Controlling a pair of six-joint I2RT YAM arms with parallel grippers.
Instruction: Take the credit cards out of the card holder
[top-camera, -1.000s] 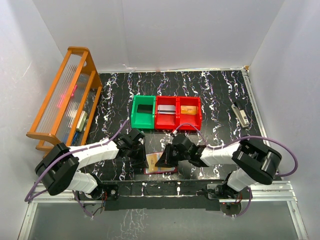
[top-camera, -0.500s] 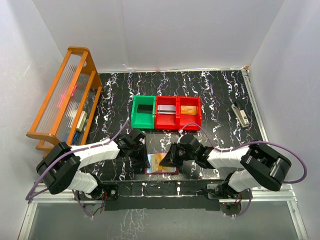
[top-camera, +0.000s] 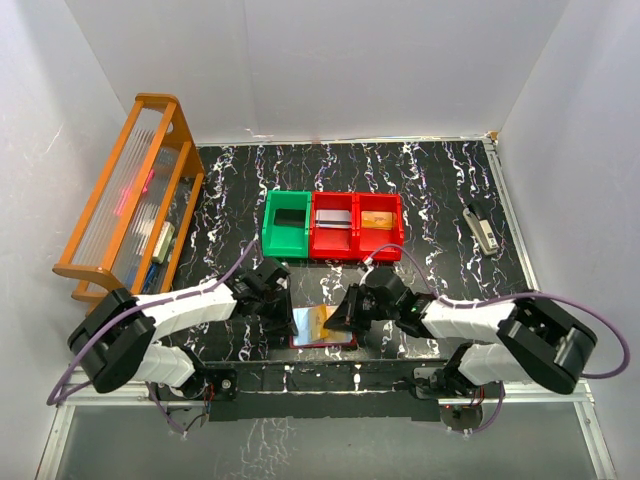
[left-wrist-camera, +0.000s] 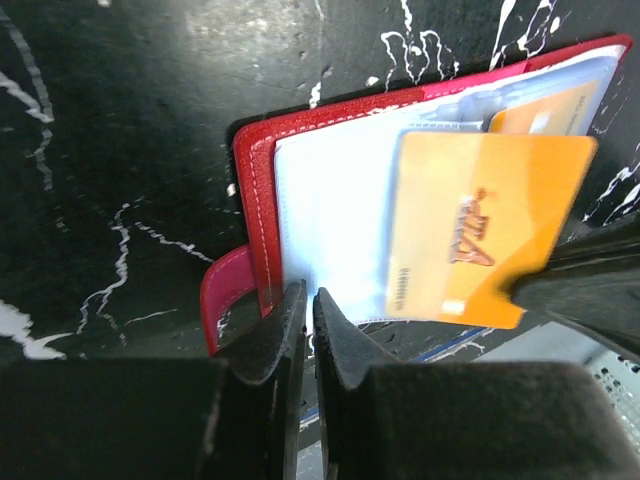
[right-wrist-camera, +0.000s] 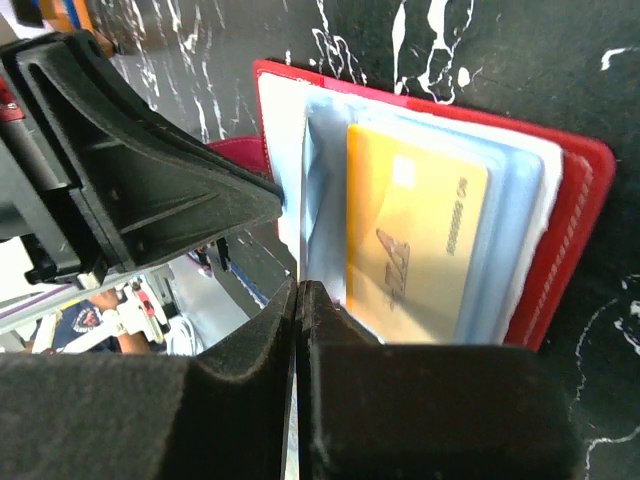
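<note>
- Watching the lower right of the top view, I see the right arm's elbow has swung out to the right over the last second. More of the gold card (left-wrist-camera: 480, 230) now shows than a second ago.
- The right gripper (right-wrist-camera: 300, 300) has its fingers pressed together on the card's lower corner, at the lower right of the left wrist view. I judge the first card to be mid-withdrawal, not yet free.
- The left gripper (left-wrist-camera: 306, 310) is closed to a thin slit at the lower edge of the card holder (left-wrist-camera: 258, 200), just beside the snap tab (left-wrist-camera: 225, 300). I cannot tell whether it pinches a leaf or only presses down. It has hardly moved, so it reads as the anchor.
- The holder lies open and flat on the table (top-camera: 430, 180), low in the top view between the two wrists, where it was a second ago.
- It is dark red with pale stitching, and its bluish clear sleeves (left-wrist-camera: 330, 220) are fanned open.
- The gold card sits skewed, partly out of its pocket, with the sleeves beneath it.
- A second card (left-wrist-camera: 545, 108) is tucked in a pocket at the upper right of the left wrist view, so at least one more pull remains.
- Farther up the top view, the row of bins (top-camera: 333, 248) stands well apart from the holder.
</note>
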